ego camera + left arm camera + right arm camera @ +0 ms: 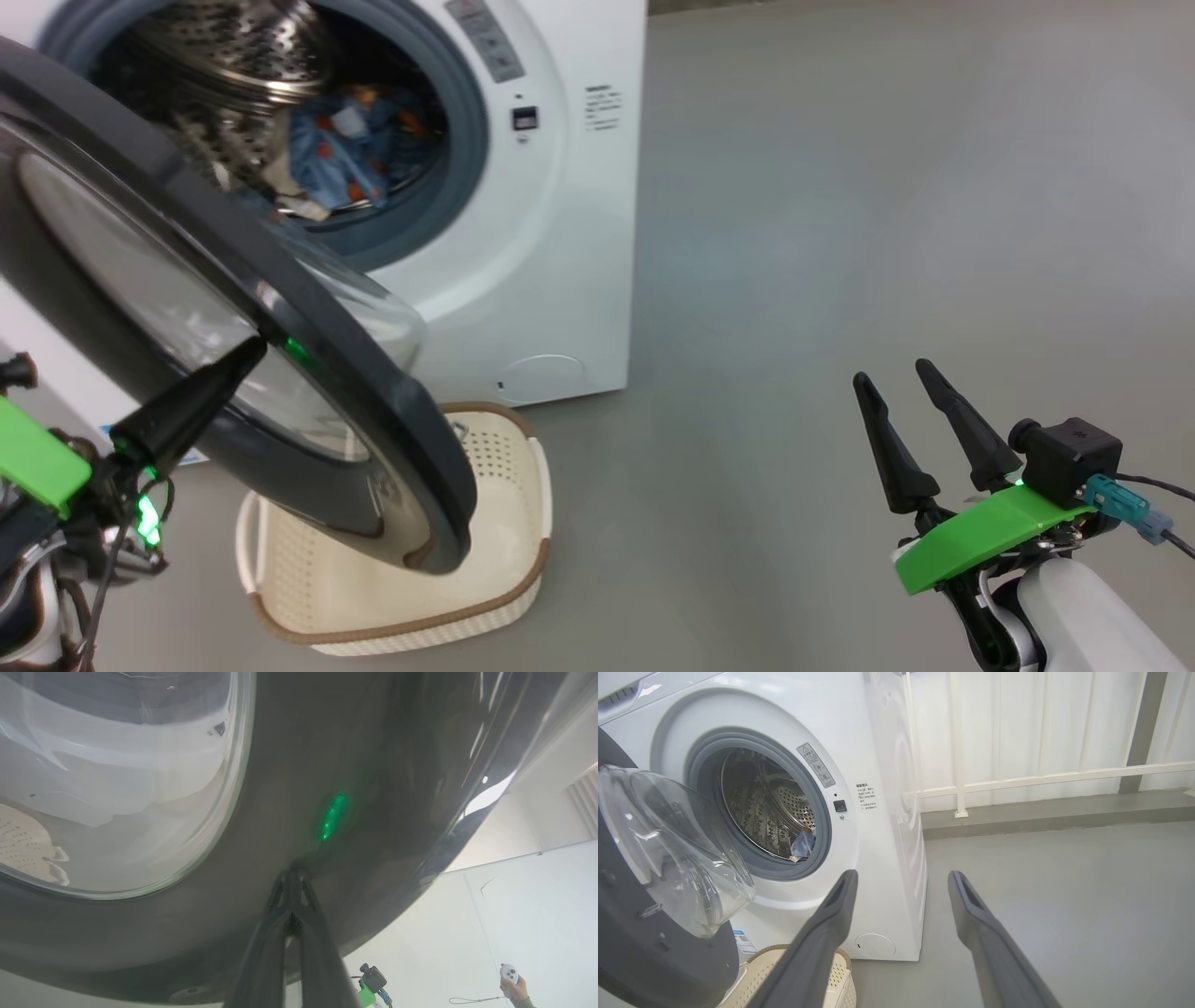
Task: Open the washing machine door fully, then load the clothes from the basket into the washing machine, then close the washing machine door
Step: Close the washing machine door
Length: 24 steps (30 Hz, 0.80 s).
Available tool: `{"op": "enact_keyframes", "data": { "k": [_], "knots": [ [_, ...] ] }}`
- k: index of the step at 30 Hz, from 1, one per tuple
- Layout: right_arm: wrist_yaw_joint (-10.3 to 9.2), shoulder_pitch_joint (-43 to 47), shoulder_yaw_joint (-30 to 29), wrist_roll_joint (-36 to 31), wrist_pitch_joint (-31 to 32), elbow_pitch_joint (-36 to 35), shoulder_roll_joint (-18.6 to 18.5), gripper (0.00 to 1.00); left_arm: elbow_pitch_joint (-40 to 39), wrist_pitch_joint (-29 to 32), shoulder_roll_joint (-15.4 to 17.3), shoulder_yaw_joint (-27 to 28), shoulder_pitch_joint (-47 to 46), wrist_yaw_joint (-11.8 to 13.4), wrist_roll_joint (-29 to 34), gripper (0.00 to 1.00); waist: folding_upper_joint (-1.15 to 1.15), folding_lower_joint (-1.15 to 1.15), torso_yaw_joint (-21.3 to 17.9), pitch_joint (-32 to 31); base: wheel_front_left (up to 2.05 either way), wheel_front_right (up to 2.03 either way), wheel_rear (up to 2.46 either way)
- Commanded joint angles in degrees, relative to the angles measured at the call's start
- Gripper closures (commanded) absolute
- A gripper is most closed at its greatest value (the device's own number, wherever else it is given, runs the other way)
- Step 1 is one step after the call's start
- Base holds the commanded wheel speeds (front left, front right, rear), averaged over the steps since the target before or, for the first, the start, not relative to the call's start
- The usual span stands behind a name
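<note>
The left gripper (247,352) has its jaws pressed together, with the tips touching the glossy black rim of the washing machine door (411,439), which stands partly open. Beyond those tips, the blue-and-cream clothes (341,149) lie inside the drum of the washing machine (560,233). The cream basket (495,485) sits below the jaws, under the door. The right gripper (891,371) hangs with its jaws apart, well clear of the machine.

The washing machine (579,280) is white with a grey-blue seal (464,140), the door (373,373) glossy black-rimmed, the clothes (341,154) blue with orange prints, the basket (509,485) perforated cream, brown-rimmed.
</note>
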Motion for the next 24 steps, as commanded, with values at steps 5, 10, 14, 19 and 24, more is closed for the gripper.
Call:
{"op": "enact_keyframes", "data": {
  "k": [5, 10, 14, 19, 24],
  "knots": [
    [0.25, -1.19, 0.53, -0.07, -0.47, -1.60, 0.03, 0.00, 0.33, -2.04, 1.05, 1.40, -4.68, -2.00, 1.48, 1.00, 0.00, 0.00, -4.49, 2.44, 0.00, 0.00, 0.00],
    [0.25, -1.24, 0.37, -0.21, -0.47, -1.62, 0.17, 0.00, 1.58, -2.71, 0.83, 1.13, -5.57, -2.88, 1.89, 1.00, 0.00, 0.00, -4.81, 2.57, 0.00, 0.00, 0.00],
    [0.25, -1.21, 0.35, -0.41, -0.47, -1.49, 0.22, 0.00, 2.37, -3.29, 0.70, 1.02, -5.90, -3.46, 2.30, 1.00, 0.00, 0.00, -4.37, 2.24, 0.00, 0.00, 0.00],
    [0.25, -1.16, 0.70, -0.46, -0.47, -1.27, 0.06, 0.00, 3.09, -3.91, 0.41, 0.57, -5.76, -4.35, 3.01, 1.00, 0.00, 0.00, -3.28, 1.60, 0.00, 0.00, 0.00],
    [0.25, -0.96, 1.01, -0.33, -0.47, -1.13, -0.22, 0.00, 3.25, -3.88, 1.01, 0.27, -5.50, -5.24, 3.74, 1.00, 0.00, 0.00, -2.07, 0.97, 0.00, 0.00, 0.00]
  ]
}}
